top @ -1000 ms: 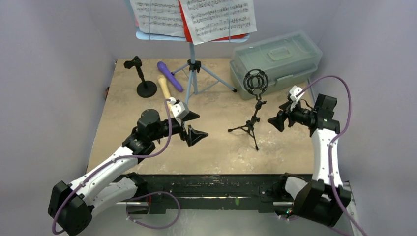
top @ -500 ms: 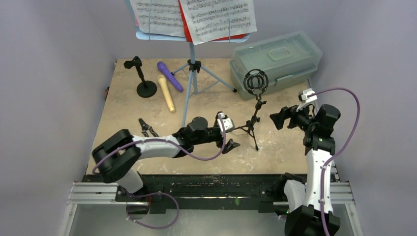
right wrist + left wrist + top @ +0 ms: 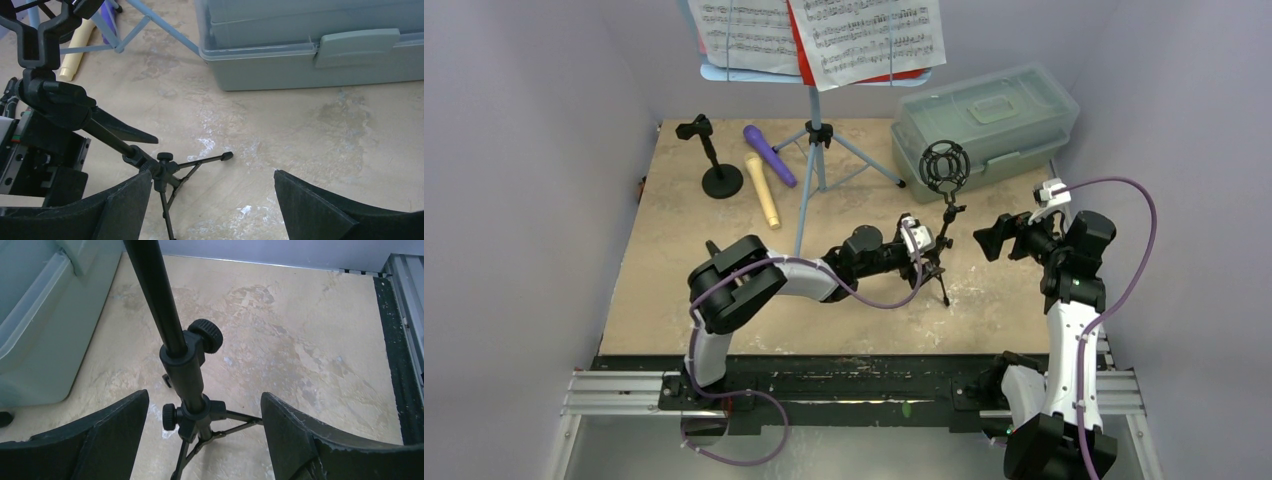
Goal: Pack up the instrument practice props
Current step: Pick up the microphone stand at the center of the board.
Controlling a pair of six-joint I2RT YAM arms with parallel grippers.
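Well, the black tripod mic holder [image 3: 181,365], standing on thin legs on the bench [image 3: 310,340] by the grey-green box [image 3: 30,340], could tip over if the left jaws, spread on both sides of its pole, squeeze crooked, while the right jaws hang spread and empty nearby.

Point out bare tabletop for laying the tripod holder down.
Bare tabletop: near-left, between round-base holder and left arm; near-right, between tripod holder and right arm. Crowded: the back, around music rack, purple microphone, tan microphone and box.
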